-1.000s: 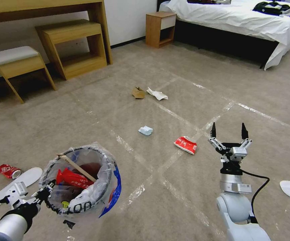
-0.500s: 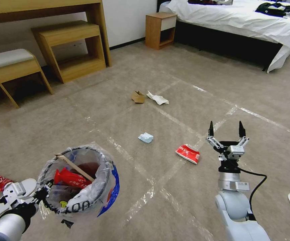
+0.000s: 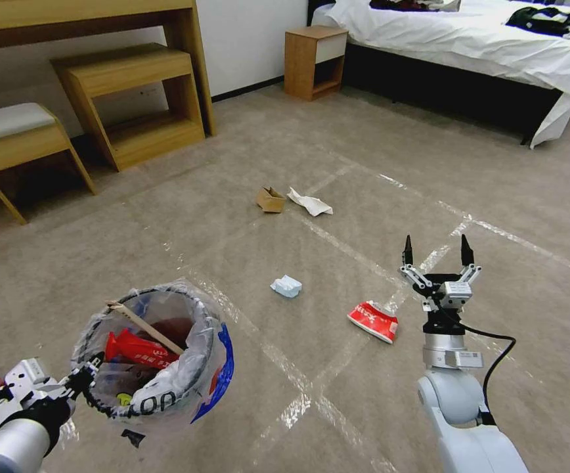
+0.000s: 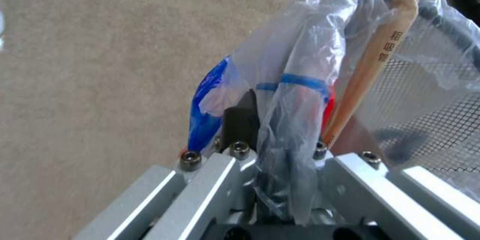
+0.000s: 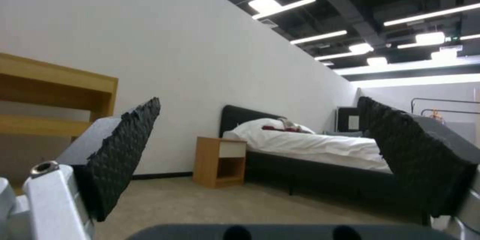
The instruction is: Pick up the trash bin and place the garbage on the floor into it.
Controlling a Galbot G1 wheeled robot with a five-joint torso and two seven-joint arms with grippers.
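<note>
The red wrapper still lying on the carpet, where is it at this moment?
In the head view the red wrapper lies on the floor beside a tape line, just left of the open right gripper and right of the pale-blue paper wad.

You can read little here. The plastic bag point(image 3: 167, 394) in the trash bin point(image 3: 150, 358), at about 8 o'clock in the head view, shows black print like "00". The wooden stick point(image 4: 380, 60) has small dark characters. The red wrapper point(image 3: 373, 322) has white marks too small to read.
</note>
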